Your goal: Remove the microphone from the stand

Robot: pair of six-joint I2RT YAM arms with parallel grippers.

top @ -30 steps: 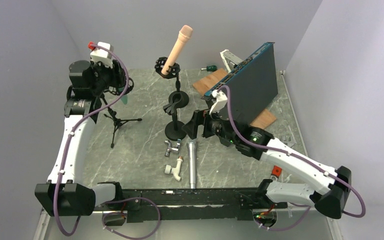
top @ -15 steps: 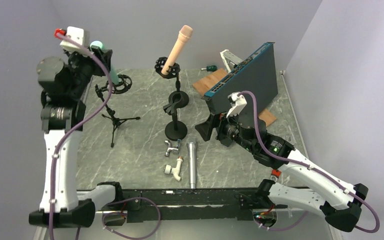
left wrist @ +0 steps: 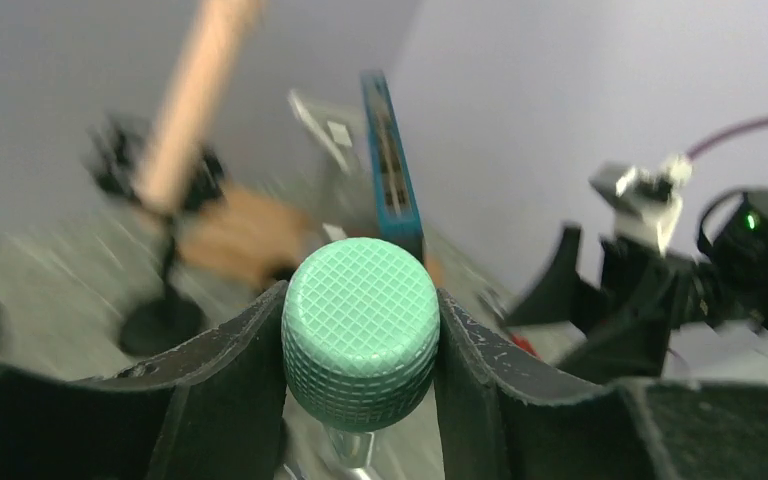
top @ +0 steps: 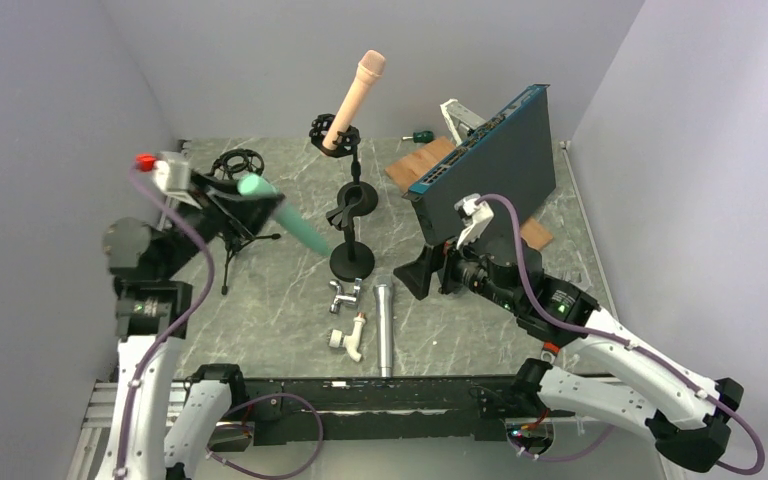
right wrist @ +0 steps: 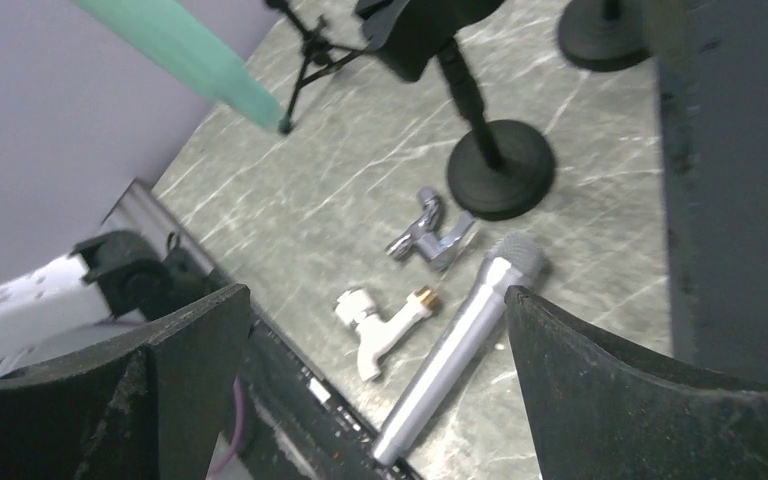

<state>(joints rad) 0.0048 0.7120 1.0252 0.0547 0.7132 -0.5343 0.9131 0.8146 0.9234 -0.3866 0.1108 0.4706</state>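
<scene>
A green microphone (top: 285, 222) is off its stand and held in the air, its tail slanting down to the right. My left gripper (top: 243, 190) is shut on its gridded head (left wrist: 360, 340), one finger on each side. Behind it stands the black tripod stand (top: 232, 240) with its ring mount (top: 240, 162) empty. A peach microphone (top: 353, 98) still sits tilted in the black round-base stand (top: 351, 262). My right gripper (top: 420, 272) hovers open to the right of that base, nothing between its fingers (right wrist: 580, 370).
On the table in front of the round base lie a silver microphone (top: 384, 328), a chrome tap (top: 345, 292) and a white tap (top: 350, 338). A dark blue-edged panel (top: 490, 165) leans on a wooden board (top: 422, 160) at the back right.
My left arm lifted the green microphone out of the tripod's ring mount and swung it forward and to the right. My right arm drew back slightly, still open.
</scene>
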